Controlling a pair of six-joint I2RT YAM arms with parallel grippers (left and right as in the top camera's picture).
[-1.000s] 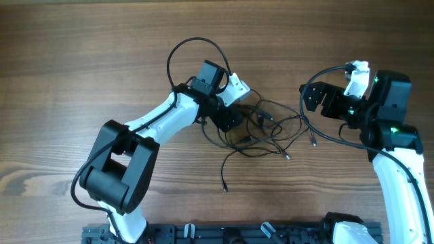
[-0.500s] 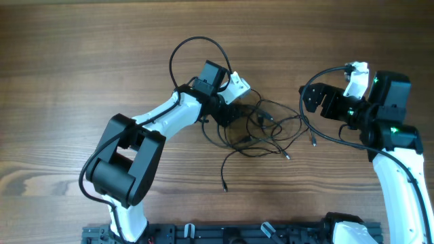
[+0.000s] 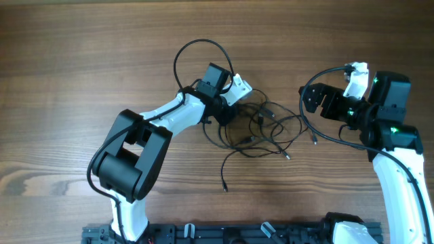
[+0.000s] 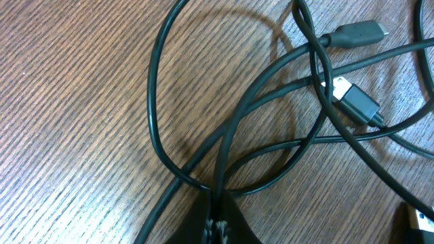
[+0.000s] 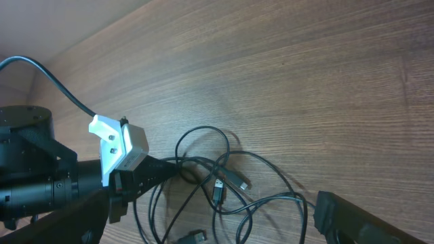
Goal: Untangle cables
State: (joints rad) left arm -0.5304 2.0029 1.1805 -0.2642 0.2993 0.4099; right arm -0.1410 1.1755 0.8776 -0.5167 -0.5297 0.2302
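Tangled cables (image 3: 261,132) on bench (image 3: 68,54), left end effector (image 3: 227,115) seemingly clamped on their 9 o'clock edge, right end effector (image 3: 310,102) spread apart.

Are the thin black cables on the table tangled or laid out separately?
Tangled. The thin black cables with metallic plug ends cross and loop over one another in one heap on the wooden table.

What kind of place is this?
Probably a robot lab workbench: a left arm and a right arm stand at a wooden table, working on tangled black cables.
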